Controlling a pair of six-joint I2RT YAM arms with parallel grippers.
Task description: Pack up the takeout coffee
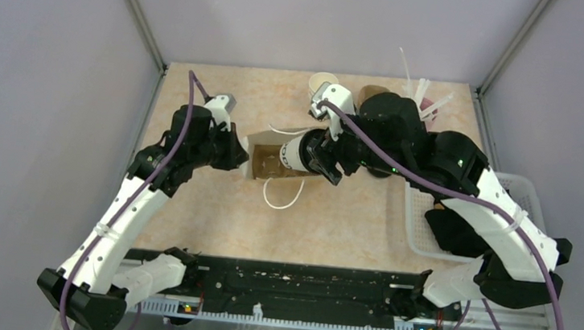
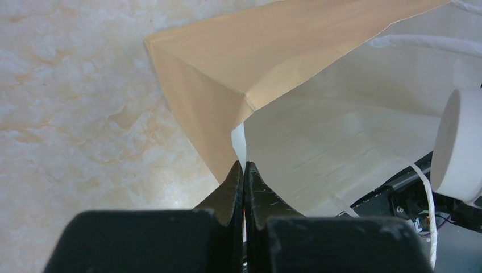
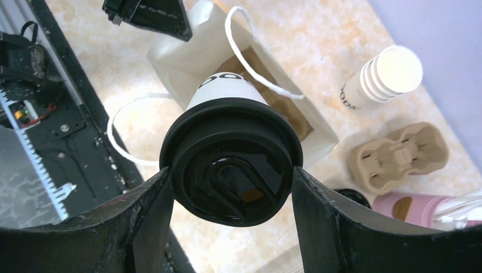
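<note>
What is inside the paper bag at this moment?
A brown cup holder; the lidded cup, held by the right tool, is still above the mouth of the bag. The cup holder looks empty. The cup covers part of it.

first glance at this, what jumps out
The right gripper clamps the takeout coffee by its black lid, the cup's bottom pointed into the mouth of a paper bag standing upright mid-table. The left gripper is shut on the bag's edge from the other side. A stack of lidless cups sits near the back.
</note>
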